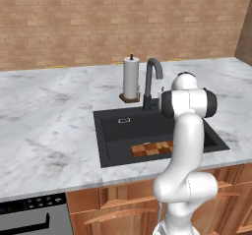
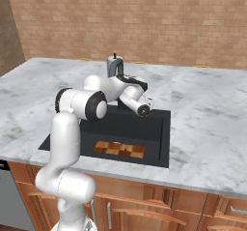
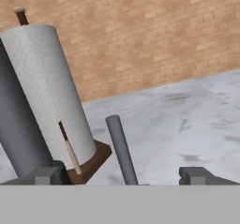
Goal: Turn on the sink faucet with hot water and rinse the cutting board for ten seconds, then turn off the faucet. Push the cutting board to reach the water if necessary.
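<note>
The dark grey sink faucet point(image 1: 153, 76) point(image 2: 115, 68) stands at the back rim of the black sink point(image 1: 123, 135) point(image 2: 147, 128). Its thick stem point(image 3: 14, 124) fills the left of the hand view. My gripper point(image 3: 123, 176) is open, and the faucet's thin lever point(image 3: 121, 148) rises between its two fingertips point(image 3: 47, 175). The arm's wrist point(image 2: 137, 104) hovers just right of the faucet base. The checkered cutting board point(image 1: 151, 149) point(image 2: 119, 149) lies flat at the sink's front, apart from the spout. No water is in view.
A white paper-towel roll point(image 1: 131, 79) point(image 3: 51, 92) on a wooden stand stands just left of the faucet. Marble counter point(image 1: 49, 121) surrounds the sink, with a brick wall behind. A stove panel point(image 1: 29, 212) sits at the lower left.
</note>
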